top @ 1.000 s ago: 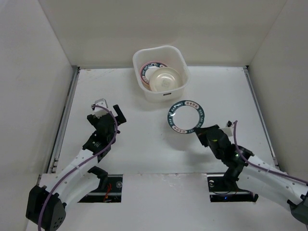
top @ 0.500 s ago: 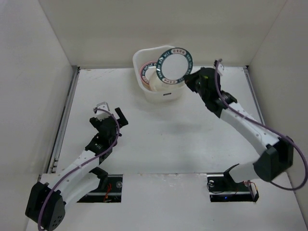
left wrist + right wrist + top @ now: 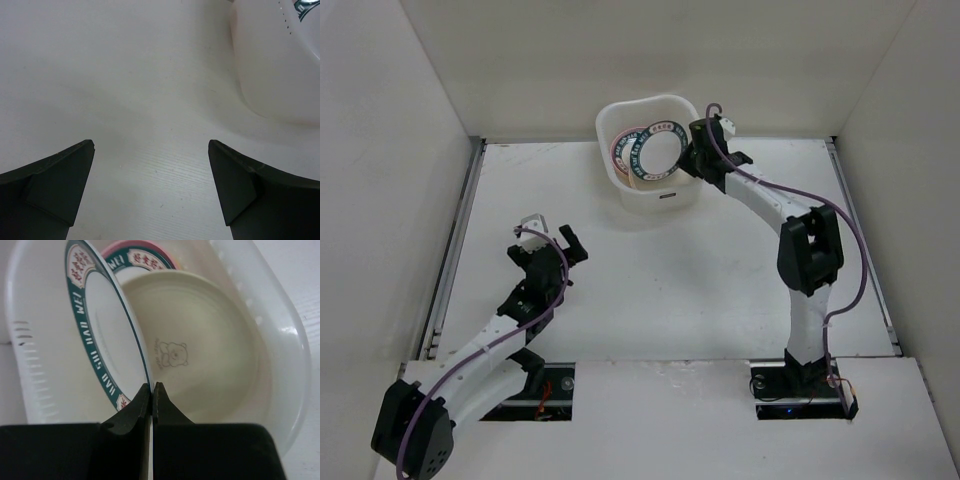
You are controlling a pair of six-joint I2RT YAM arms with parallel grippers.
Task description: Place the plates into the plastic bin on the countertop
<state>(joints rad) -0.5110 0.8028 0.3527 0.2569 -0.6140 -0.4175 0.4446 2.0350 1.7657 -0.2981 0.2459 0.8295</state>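
Note:
My right gripper [image 3: 692,155] [image 3: 151,386] is shut on the rim of a white plate with a dark teal patterned rim [image 3: 658,150] [image 3: 102,332]. It holds the plate on edge over the white plastic bin [image 3: 620,185] [image 3: 280,340]. Inside the bin lie a cream plate with a bear print [image 3: 200,345] and a pink-rimmed plate [image 3: 620,148] [image 3: 145,252] behind it. My left gripper [image 3: 548,236] [image 3: 150,185] is open and empty above the white countertop [image 3: 650,280], well to the left of the bin [image 3: 280,65].
White walls border the countertop on three sides. A metal rail [image 3: 455,250] runs along the left edge and another [image 3: 860,240] along the right. Both arm bases sit at the near edge.
My right arm has carried the teal-rimmed plate from the countertop up and over to the bin, and lowered it into the bin's opening. My left arm has barely moved.

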